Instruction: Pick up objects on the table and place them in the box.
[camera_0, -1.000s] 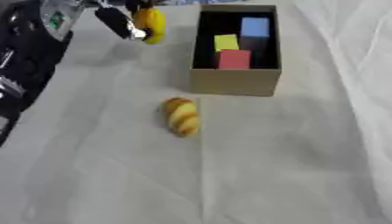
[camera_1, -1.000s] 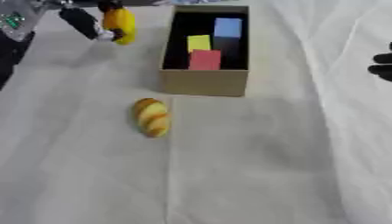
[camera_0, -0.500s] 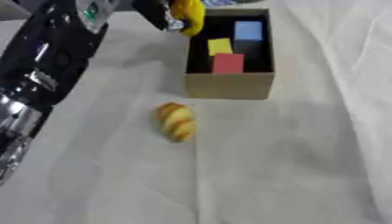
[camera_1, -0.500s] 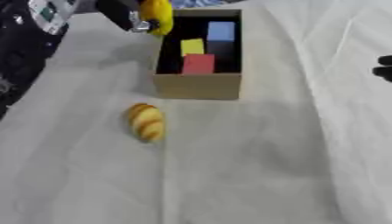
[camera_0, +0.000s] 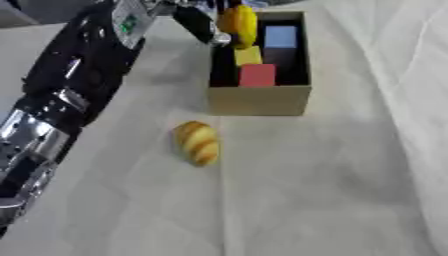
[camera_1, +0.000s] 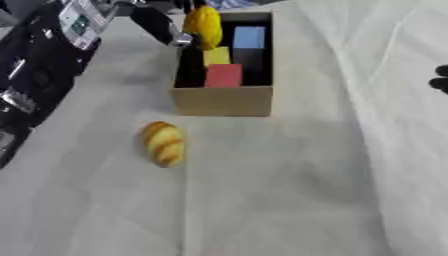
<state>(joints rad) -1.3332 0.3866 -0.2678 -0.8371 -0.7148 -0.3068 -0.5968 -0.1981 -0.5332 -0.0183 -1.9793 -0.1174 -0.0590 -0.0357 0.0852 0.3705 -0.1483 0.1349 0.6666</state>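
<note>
left hand (camera_0: 203, 24) pinches yellow object (camera_0: 239, 25) over box's (camera_0: 259, 102) left rim. bread roll (camera_0: 197, 142) lies on tabletop (camera_0: 306, 190). right hand (camera_1: 439, 80) at right edge, fingers' state unclear.

no readable text, labels or numbers

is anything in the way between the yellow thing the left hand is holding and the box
Nothing visible blocks it. The left hand holds the yellow object at the box's far left rim; red, yellow and blue blocks already lie inside.
</note>
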